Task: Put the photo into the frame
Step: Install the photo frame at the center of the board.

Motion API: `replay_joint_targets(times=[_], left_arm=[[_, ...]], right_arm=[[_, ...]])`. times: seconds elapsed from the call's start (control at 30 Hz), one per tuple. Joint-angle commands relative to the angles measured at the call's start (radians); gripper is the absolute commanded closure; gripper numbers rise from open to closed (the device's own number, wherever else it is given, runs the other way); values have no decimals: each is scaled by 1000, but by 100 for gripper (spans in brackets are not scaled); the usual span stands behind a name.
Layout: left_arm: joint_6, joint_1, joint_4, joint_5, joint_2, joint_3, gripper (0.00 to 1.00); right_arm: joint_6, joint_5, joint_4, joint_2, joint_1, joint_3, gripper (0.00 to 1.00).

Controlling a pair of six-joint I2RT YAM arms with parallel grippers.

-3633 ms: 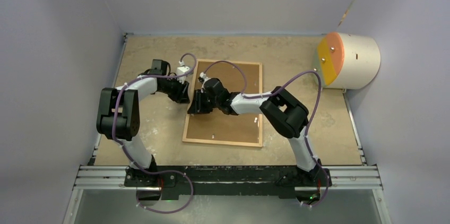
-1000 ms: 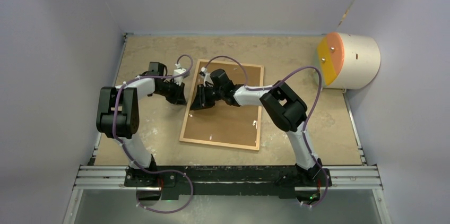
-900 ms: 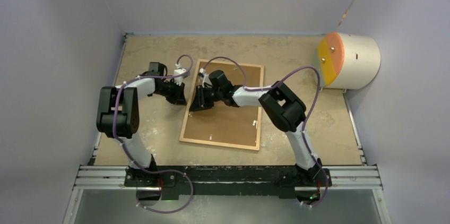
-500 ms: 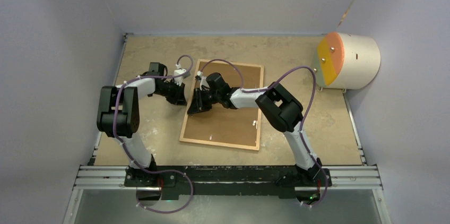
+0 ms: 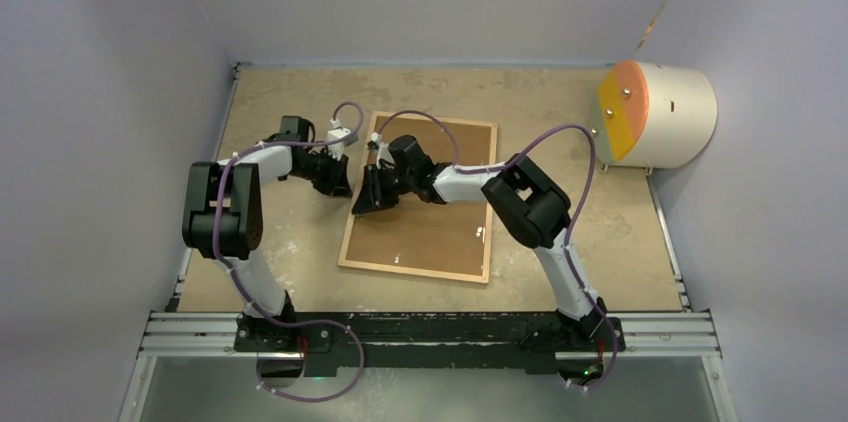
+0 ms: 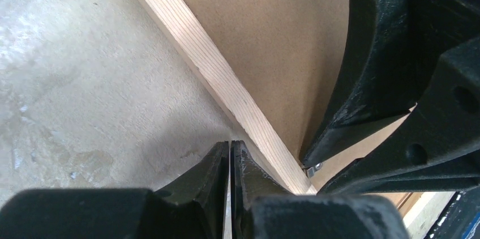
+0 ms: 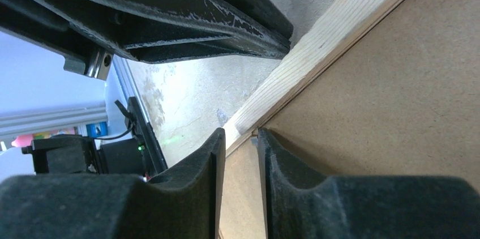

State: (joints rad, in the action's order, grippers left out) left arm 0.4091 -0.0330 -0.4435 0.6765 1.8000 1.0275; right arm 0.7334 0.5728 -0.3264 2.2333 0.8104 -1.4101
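- Here, the frame (image 5: 412,273) lies flat in the middle of the worktop (image 5: 290,92), back up and a little askew, with a brown board (image 5: 425,232) filling it
- The left gripper (image 5: 338,180) sits low on the worktop just outside the frame's left strip, towards its far end
- Its fingers are pressed together with nothing between them; the tip is right at the strip's outer edge, though I cannot tell whether it touches
- The right gripper (image 5: 365,200) reaches across from the other side, its fingers down at the board just inside that same strip, facing the left gripper
- Its fingers stand a little apart, leaving a narrow gap where the board shows through; nothing fills the gap
- A small metal tab (image 6: 312,167) sits at the strip's inner edge, just at one right fingertip
- The two grippers are near each other, with only the strip between them
- A white drum (image 5: 675,117) with an orange face lies at the far right corner, well apart from the frame
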Motion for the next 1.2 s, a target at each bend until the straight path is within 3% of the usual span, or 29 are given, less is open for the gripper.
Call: replay_joint_targets(times=[0.0, 0.13, 0.2, 0.27, 0.4, 0.73, 1.17], left_arm=[[-43, 30, 14, 20, -4, 81, 87], [-103, 33, 36, 38, 12, 138, 66], [-131, 33, 52, 71, 24, 155, 60], [-161, 33, 66, 101, 43, 167, 58], [-174, 33, 78, 109, 88, 179, 59], [-162, 33, 93, 117, 166, 171, 79], [-132, 33, 96, 111, 167, 135, 82]], right_arm=[[-8, 16, 38, -80, -66, -35, 66], [5, 2, 44, -110, -151, -50, 53], [4, -14, 62, -106, -184, -69, 45], [4, -31, 75, -94, -206, -86, 44], [6, -62, 105, -44, -218, -134, 44], [41, -79, 109, 89, -218, -263, 47], [44, -99, 125, 175, -217, -360, 51]])
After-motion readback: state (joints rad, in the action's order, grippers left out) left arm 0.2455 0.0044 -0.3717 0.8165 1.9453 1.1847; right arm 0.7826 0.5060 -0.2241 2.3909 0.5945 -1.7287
